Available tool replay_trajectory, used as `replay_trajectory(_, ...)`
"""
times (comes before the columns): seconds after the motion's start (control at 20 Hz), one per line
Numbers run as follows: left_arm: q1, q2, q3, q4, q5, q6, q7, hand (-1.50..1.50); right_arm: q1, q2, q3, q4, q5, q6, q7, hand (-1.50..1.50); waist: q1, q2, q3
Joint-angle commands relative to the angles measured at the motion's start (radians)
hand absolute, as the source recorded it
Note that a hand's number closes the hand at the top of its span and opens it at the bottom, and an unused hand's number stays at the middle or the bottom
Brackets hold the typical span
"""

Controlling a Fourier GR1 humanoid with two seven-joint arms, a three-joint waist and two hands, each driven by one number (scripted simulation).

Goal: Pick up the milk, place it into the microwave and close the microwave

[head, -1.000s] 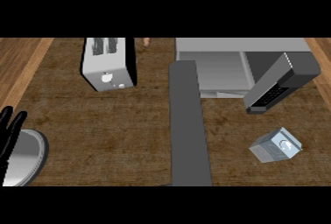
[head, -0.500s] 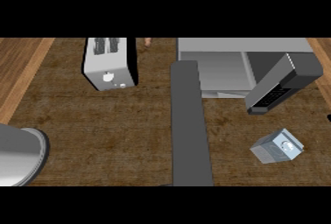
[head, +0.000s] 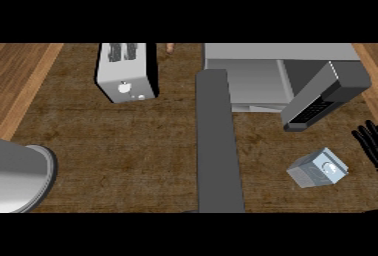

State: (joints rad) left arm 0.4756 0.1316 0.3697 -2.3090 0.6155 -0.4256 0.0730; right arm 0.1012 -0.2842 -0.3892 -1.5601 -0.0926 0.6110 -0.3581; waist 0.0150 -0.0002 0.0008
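One hand in view: the right hand [head: 367,139] shows only as black fingers at the right edge of the head view. The fingers are straight and spread apart, and they hold nothing.
Lower left corner: a silvery round-rimmed object stands there. The left arm is outside the view.
Milk: the milk [head: 317,173] is a small grey carton that sits on the counter [head: 111,135] at the lower right. It is near the right hand but apart from it.
Microwave: the microwave [head: 255,75] stands at the top right. Its door [head: 323,97] is swung open at the left, so the front of the cavity is open.
Room around the milk: bare counter lies between the milk and the lower end of the control panel, and also between the milk and the strip.
Strip: the open door, seen as a dark grey strip [head: 219,150], runs from the left front of the microwave down to the lower edge.
Toaster: the toaster [head: 127,72] stands at the top left, well apart from the milk.
Left edge: a lighter wooden border [head: 26,85] runs along the counter.
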Motion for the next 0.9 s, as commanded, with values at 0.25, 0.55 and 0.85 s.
replay_trajectory(0.25, 0.038, 0.008, 0.084, -0.014, 0.113, -0.067, 0.010, -1.50, -0.096, -0.061, 0.020, 0.486, 0.254, -0.073, -0.364, -1.50, 0.007, 0.002, 0.001)
replay_trajectory(0.55, 0.047, 0.016, 0.119, -0.039, 0.167, -0.077, 0.043, -1.50, -0.217, -0.065, 0.094, 0.716, 0.364, -0.213, -0.507, -1.50, 0.010, 0.003, 0.002)
replay_trajectory(0.85, 0.076, 0.015, 0.166, -0.012, 0.202, -0.136, 0.020, -1.50, -0.245, -0.112, 0.121, 0.913, 0.400, -0.253, -0.690, -1.50, 0.007, 0.002, 0.002)
